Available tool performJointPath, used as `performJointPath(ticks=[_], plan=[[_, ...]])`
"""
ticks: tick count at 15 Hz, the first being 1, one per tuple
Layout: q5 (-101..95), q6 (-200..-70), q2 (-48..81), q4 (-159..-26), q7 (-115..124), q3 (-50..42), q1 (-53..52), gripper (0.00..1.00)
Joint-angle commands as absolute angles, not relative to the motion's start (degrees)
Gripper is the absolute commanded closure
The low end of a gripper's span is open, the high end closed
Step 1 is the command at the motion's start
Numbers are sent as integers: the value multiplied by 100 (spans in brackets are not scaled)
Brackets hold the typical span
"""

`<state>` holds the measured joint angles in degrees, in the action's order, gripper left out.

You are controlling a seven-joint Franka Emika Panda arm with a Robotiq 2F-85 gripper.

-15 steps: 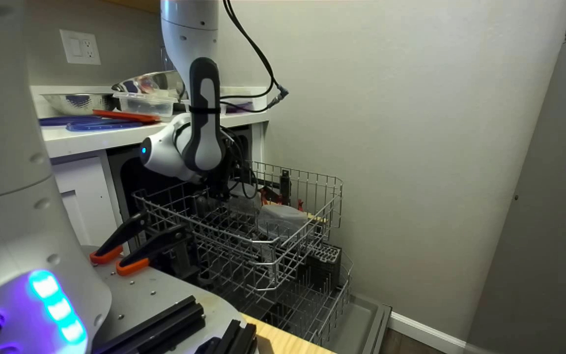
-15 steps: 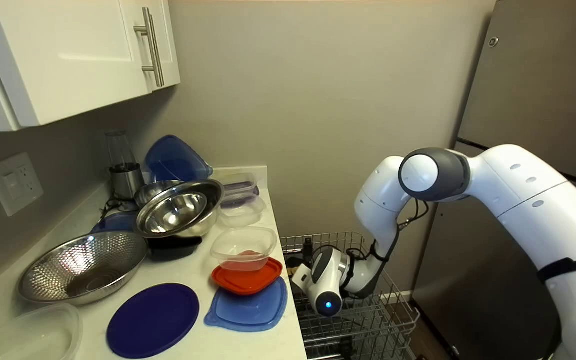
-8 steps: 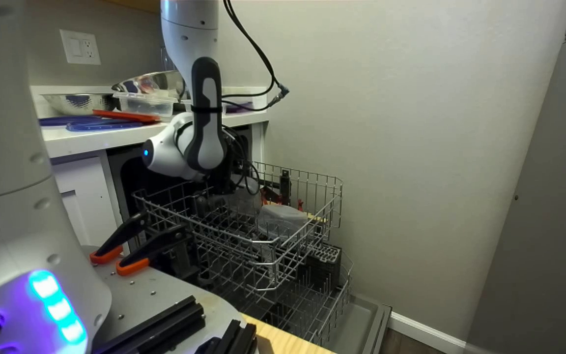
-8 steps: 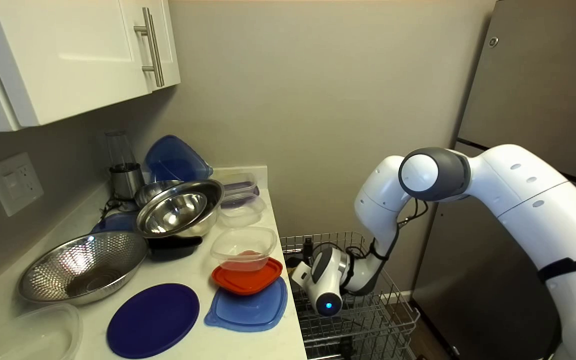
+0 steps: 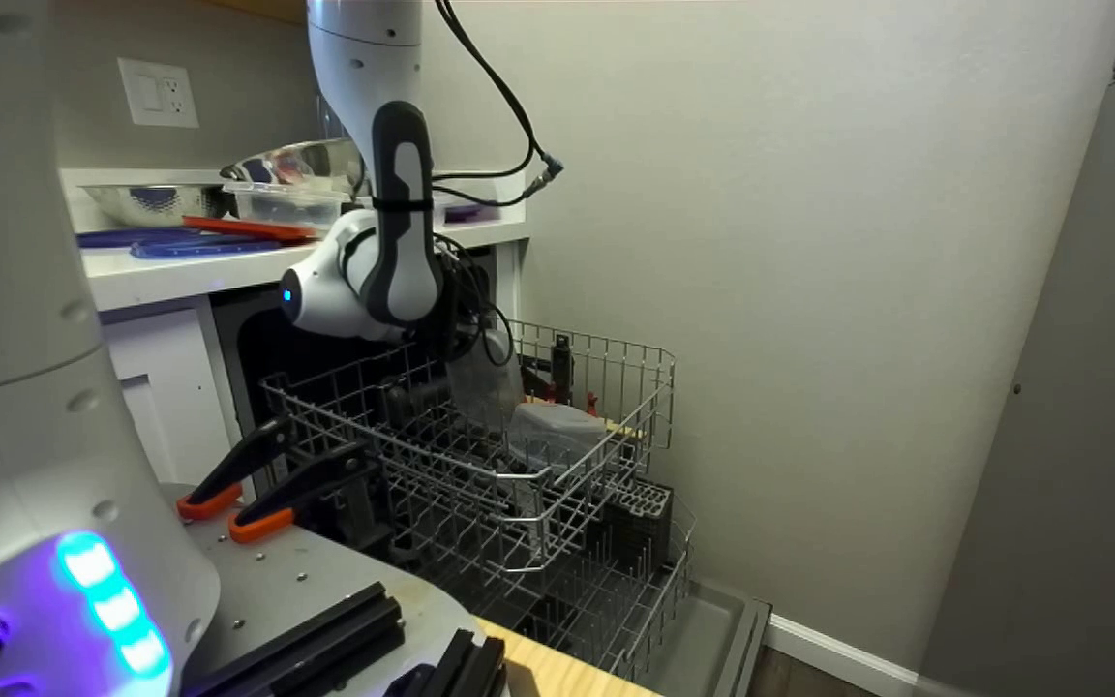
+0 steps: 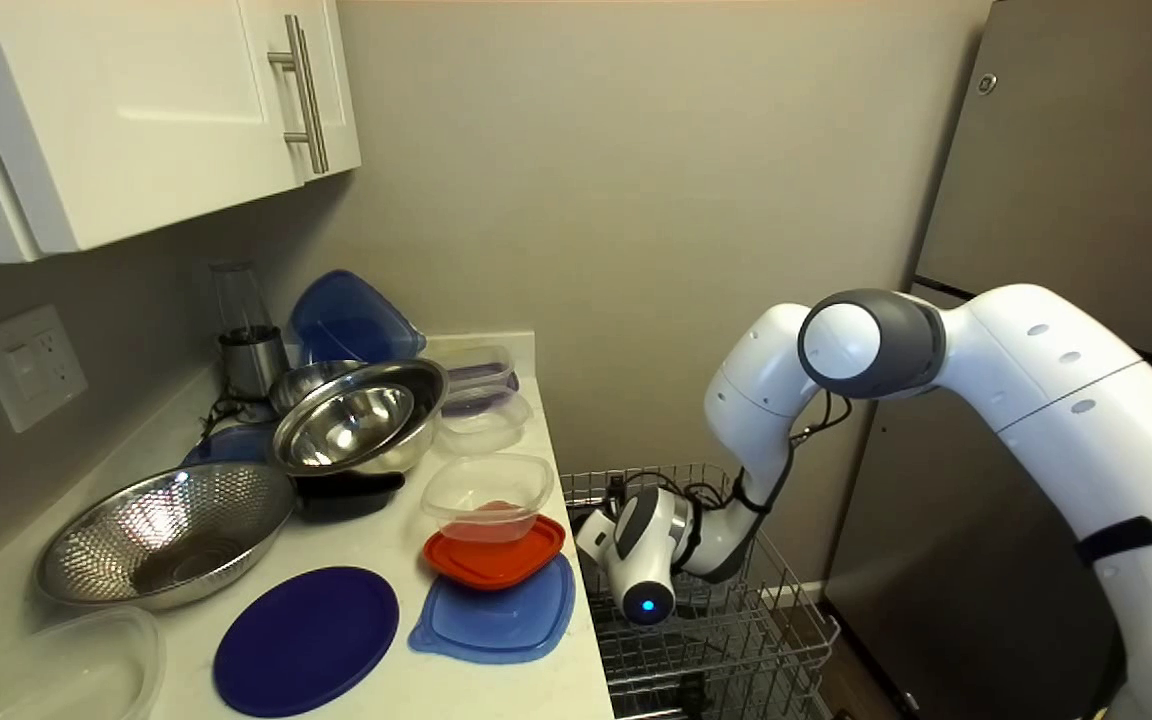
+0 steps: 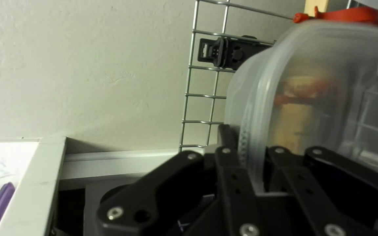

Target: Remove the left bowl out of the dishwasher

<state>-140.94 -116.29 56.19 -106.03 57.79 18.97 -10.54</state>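
Gripper (image 7: 251,147) has the rim of the left bowl (image 7: 310,75) pinched, one black finger (image 7: 227,134) against the outer side and its mate on the inside. The bowl is cloudy, see-through plastic, with rounded corners and a thick pale rim; red and light wood colours show through it, partly blurred. From the fingertips it reaches up and to the right in the wrist view, next to a black clip (image 7: 241,54), with the plain wall (image 7: 110,65) behind. In an exterior view the bowl hangs tilted below the arm (image 5: 403,213), within the sides of the upper rack (image 5: 524,475) of the dishwasher (image 5: 272,358), near a clear container (image 5: 557,426); whether it touches the wires cannot be told, and the arm covers the grip. In an exterior view that takes in the counter (image 6: 376,540), with its colander (image 6: 171,540), steel bowls (image 6: 356,420), red lid (image 6: 496,560) and dark blue round lid (image 6: 306,640), the left bowl cannot be made out.
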Motion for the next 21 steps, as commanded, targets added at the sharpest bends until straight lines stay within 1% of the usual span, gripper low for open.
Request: performJointPath(ticks=[1, 2, 8, 16, 21], plan=[[-14180, -11354, 5357, -10849, 5963, 1852, -1159, 100], [-14169, -11301, 5329, -10865, 5955, 1850, -1178, 99], [-14058, -11013, 5104, -11003, 5865, 1849, -1257, 99], [-13811, -11207, 4581, -11582, 5828, 1850, -1092, 99], [-13510, -11601, 4092, -11983, 5670, 1930, -943, 99]])
